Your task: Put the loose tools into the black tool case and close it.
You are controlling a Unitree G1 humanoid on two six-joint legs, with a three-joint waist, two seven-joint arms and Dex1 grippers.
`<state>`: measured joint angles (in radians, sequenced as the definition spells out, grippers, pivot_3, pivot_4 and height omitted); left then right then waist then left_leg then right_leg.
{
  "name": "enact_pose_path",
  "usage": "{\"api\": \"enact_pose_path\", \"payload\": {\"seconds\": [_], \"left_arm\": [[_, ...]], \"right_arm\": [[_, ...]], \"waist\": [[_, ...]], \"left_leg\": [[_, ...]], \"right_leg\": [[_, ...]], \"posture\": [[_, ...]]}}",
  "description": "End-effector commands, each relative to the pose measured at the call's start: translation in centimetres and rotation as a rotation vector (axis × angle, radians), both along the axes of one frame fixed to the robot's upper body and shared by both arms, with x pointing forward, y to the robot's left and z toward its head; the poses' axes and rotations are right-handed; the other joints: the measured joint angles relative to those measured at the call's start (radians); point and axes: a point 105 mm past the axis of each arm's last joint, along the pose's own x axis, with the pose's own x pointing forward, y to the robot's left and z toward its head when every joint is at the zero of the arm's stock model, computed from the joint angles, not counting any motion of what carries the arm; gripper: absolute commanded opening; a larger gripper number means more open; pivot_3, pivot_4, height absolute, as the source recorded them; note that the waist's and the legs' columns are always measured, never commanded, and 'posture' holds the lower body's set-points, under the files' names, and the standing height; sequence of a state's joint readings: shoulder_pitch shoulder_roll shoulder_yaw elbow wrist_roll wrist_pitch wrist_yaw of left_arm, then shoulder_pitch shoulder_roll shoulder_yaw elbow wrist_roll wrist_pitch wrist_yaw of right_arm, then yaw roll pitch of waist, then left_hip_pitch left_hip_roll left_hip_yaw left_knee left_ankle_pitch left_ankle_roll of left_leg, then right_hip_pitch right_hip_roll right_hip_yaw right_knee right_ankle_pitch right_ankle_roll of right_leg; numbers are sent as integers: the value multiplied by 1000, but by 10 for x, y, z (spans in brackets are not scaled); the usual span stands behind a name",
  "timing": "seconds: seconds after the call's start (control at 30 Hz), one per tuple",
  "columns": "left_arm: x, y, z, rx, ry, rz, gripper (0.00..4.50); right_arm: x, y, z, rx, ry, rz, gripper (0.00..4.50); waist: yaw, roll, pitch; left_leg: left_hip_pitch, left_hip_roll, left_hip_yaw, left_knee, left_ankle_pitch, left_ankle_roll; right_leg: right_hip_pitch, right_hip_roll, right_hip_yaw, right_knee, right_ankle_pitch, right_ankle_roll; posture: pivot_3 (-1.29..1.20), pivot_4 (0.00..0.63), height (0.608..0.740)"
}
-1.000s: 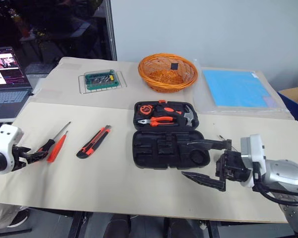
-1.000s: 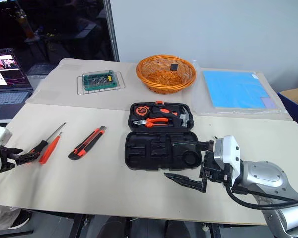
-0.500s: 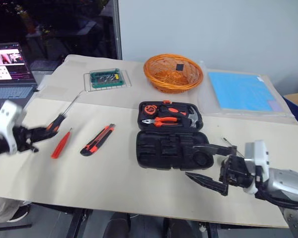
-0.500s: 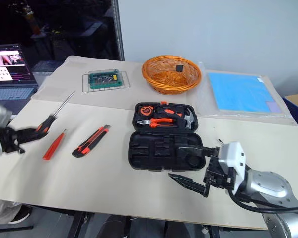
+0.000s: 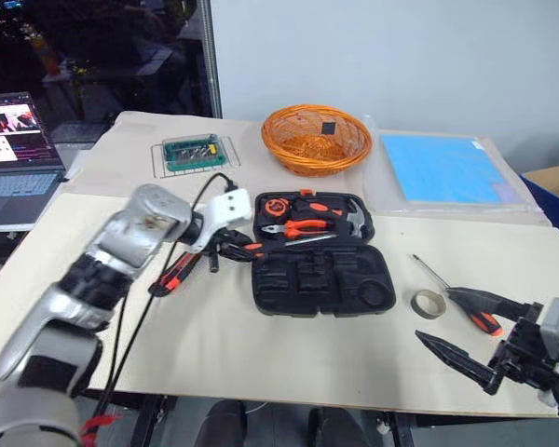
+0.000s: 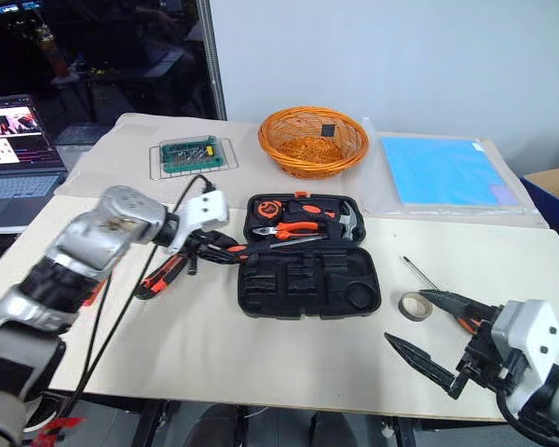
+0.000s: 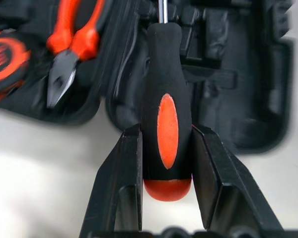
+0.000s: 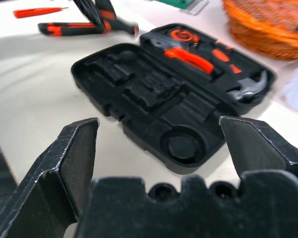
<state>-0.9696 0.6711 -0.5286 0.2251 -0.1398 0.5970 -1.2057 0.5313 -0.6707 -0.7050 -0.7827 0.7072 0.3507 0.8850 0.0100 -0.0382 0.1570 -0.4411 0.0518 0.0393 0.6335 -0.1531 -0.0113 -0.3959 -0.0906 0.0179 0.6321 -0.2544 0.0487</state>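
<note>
Silver arm [image 5: 121, 251], black cable [image 5: 154, 298]

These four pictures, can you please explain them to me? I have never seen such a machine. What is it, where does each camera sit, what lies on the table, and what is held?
It is a humanoid robot with two arms, each ending in a two-fingered tool. Two pictures come from cameras in its head, looking down at the table. The other two come from cameras on its wrists, looking along the fingers.

On the table lies an open black tool case with pliers and a hammer inside. Beside it lie a utility knife, a ring of tape, a screwdriver, a wicker basket, a green bit holder, a blue sheet and a laptop.

The left tool grips another screwdriver over the case. The right tool is open and empty.
</note>
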Motion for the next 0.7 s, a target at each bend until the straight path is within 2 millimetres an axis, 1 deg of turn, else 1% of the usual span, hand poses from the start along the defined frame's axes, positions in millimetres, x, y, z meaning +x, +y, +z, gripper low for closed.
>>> {"api": "enact_pose_path", "payload": {"seconds": [0.03,0.1,0.27,0.4,0.6,0.67,0.7], "left_arm": [[15,-14,4,47,-54,-13,868],[20,-24,1,53,-46,-14,868],[27,-40,-8,99,-60,-43,868],[32,-46,-16,139,-86,-75,868],[35,-48,-19,168,-100,-108,868],[37,-48,-17,162,-122,-101,1883],[39,-47,-13,150,-137,-92,2027]], "right_arm": [[-5,6,18,-3,-98,-23,4500],[-6,11,20,12,-114,-34,4500],[-7,19,20,18,-120,-44,4500],[-7,22,19,19,-121,-51,4500],[-6,21,18,16,-128,-66,4500],[-5,22,19,18,-131,-65,4500],[-4,22,19,18,-132,-64,4500]], "waist": [[2,0,0],[2,0,0],[2,0,0],[3,0,0],[2,0,0],[2,0,0],[2,0,0]], "left_leg": [[-1,0,0,0,0,0],[-1,0,-1,0,0,0],[-5,-1,-1,0,0,1],[-5,-1,-1,1,-1,1],[-5,-1,-2,3,-1,1],[-4,-1,-2,3,-1,1],[-4,-1,-2,3,-1,1]], "right_leg": [[-1,0,0,0,0,0],[-1,0,0,0,0,0],[-3,-1,0,0,0,0],[-4,-1,-1,0,0,0],[-2,-1,-1,0,-1,1],[-1,-1,-1,0,-1,0],[-1,-1,-1,0,-1,0]], "posture": [[0,150,740],[0,150,740],[0,150,740],[0,150,740],[0,150,740],[0,150,740],[0,150,740]]}}
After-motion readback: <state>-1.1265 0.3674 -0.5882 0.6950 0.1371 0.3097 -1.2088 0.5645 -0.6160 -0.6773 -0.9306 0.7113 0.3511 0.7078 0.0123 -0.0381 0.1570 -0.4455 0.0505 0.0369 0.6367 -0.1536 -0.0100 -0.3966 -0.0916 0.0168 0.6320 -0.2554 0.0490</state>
